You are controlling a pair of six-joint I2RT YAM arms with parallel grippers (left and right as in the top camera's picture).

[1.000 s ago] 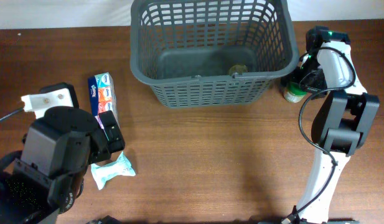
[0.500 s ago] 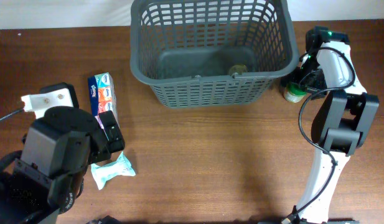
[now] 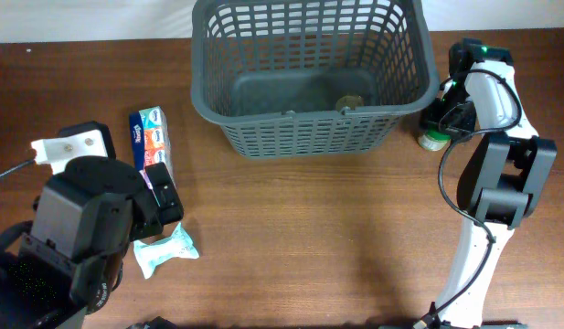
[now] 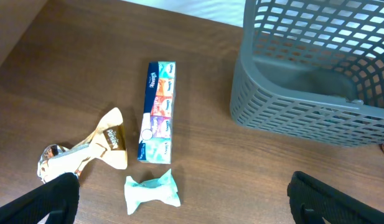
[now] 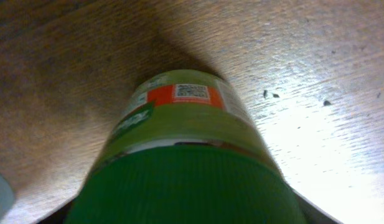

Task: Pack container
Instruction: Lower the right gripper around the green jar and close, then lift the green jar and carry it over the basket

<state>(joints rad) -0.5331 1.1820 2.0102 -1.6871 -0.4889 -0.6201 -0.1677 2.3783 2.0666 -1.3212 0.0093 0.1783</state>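
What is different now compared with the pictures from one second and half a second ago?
The right end effector began closing over the small green-lidded jar beside the large dark grey plastic basket, hiding more of its lid from overhead; a grasp cannot be confirmed. The basket, the colourful tissue pack and the teal packet stayed put.

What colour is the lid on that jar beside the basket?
Dark green. The lid of the jar shows best in the right wrist view.
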